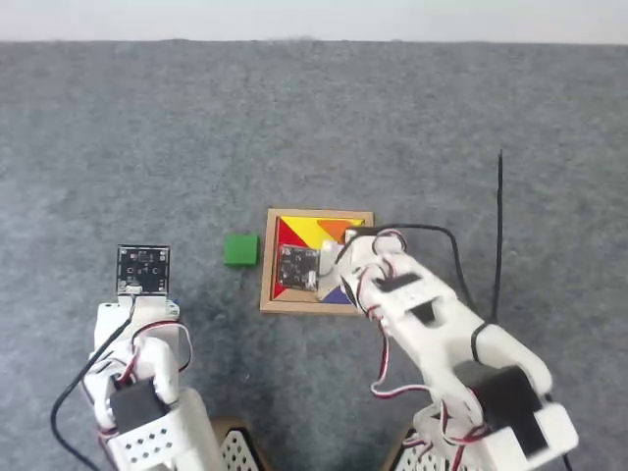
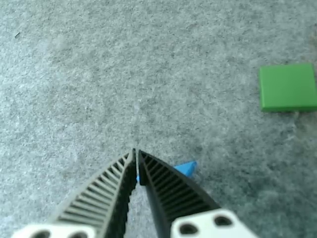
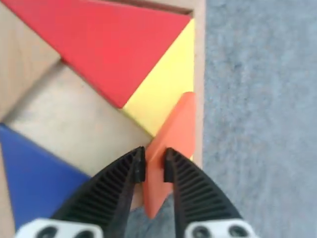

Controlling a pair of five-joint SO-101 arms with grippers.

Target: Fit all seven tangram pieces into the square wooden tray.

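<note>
The left arm (image 1: 147, 353) and right arm (image 1: 437, 319) are white plastic with black motors and red-and-white cables. The jaws are ribbed black.

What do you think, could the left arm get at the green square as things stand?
Probably yes: the green square lies alone on the grey mat, with nothing between it and the left gripper, though the jaws are shut and must open first.

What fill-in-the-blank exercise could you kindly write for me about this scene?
The right tool is shut on a piece coloured ____. The square on the grey mat beside the tray is ____. In the tray, the yellow triangle touches a big triangle coloured ____. Missing words: orange, green, red.
</note>
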